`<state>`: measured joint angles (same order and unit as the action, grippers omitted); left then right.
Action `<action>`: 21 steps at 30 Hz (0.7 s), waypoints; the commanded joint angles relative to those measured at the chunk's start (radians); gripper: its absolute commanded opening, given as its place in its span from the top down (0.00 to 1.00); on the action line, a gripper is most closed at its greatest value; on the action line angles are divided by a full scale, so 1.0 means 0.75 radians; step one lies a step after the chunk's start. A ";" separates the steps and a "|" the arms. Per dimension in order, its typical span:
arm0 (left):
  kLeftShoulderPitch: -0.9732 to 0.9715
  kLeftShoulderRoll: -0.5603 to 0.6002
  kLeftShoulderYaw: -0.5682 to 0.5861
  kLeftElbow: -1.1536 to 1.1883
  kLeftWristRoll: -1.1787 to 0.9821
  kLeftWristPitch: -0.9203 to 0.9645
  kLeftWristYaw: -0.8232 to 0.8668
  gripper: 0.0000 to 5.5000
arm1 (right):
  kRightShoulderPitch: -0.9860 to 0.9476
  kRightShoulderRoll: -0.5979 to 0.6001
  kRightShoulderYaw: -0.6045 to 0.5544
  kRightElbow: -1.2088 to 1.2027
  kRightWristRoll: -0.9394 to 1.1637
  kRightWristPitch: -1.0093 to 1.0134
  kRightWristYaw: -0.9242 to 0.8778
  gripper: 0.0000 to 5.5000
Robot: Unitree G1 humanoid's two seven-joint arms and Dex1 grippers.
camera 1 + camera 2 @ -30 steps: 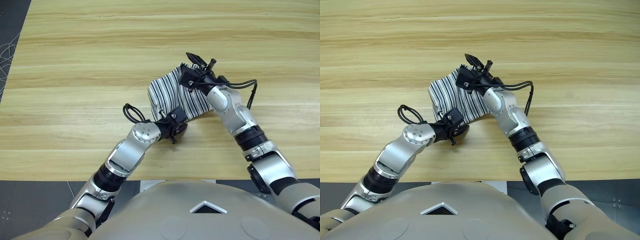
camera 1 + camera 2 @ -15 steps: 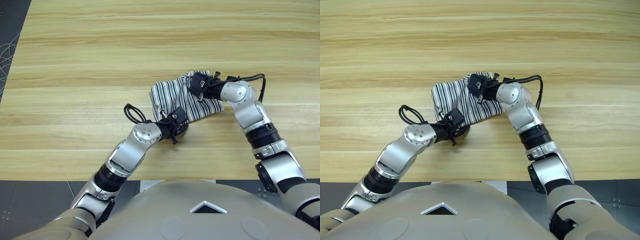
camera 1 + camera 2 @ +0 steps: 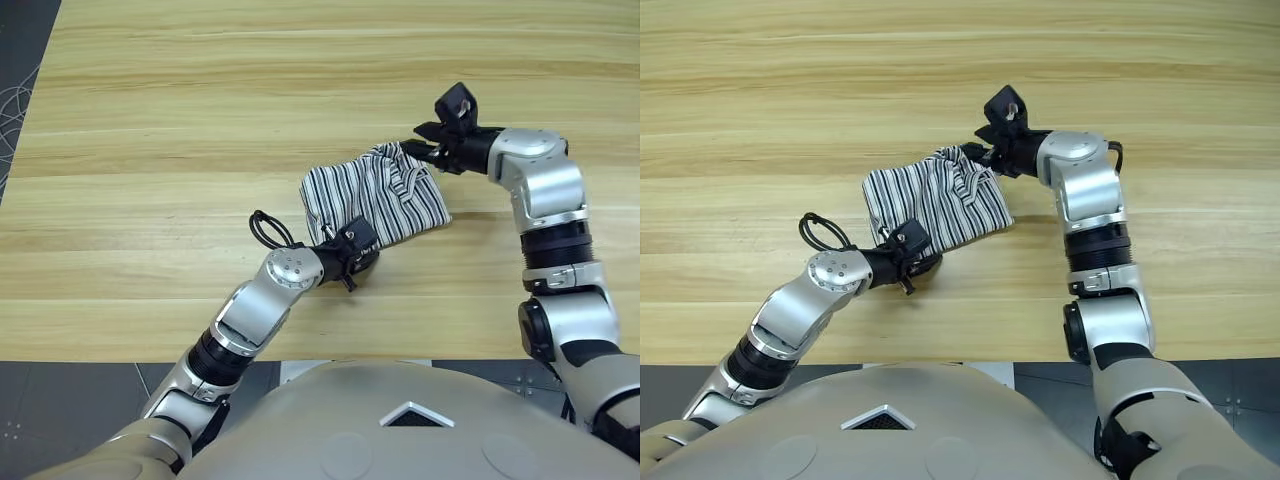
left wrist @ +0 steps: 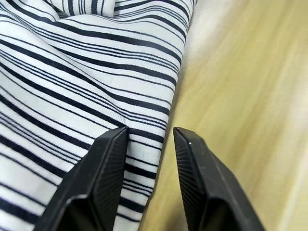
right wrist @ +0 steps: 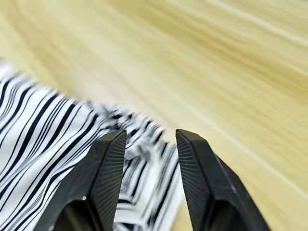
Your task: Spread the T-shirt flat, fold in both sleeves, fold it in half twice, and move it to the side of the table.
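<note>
Stripes under my left hand, which I see open, straddling the near hem of the T-shirt. It lies on the desk toward my side, folded into a small black-and-white bundle, far edge rumpled. There my right hand hovers, open too.

Pale wooden table stands over dark floor.

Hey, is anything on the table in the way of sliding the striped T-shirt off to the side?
Nothing visible stands between the T-shirt and either side of the table. Only the robot's own grippers are next to it: the left gripper at its near edge and the right gripper at its far right corner, both open.
</note>
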<state>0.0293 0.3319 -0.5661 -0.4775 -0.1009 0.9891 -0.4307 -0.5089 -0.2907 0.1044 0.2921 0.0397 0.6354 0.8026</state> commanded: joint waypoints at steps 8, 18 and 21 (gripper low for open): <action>-0.040 -0.244 0.338 -0.124 -0.261 0.166 0.063 0.68 | 0.111 -0.079 0.075 -0.154 0.093 0.070 0.055 0.66; -0.037 -0.286 0.443 -0.188 -0.396 0.212 0.102 0.68 | 0.190 -0.207 0.036 -0.300 0.184 -0.204 0.192 0.66; -0.042 -0.247 0.417 -0.090 -0.331 0.170 0.152 0.68 | 0.209 -0.218 0.053 -0.324 0.166 -0.256 0.184 0.66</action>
<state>0.0017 0.1237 -0.2412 -0.5952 -0.3860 1.1296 -0.3464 -0.3682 -0.4381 0.1373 0.0739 0.1630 0.4736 0.9424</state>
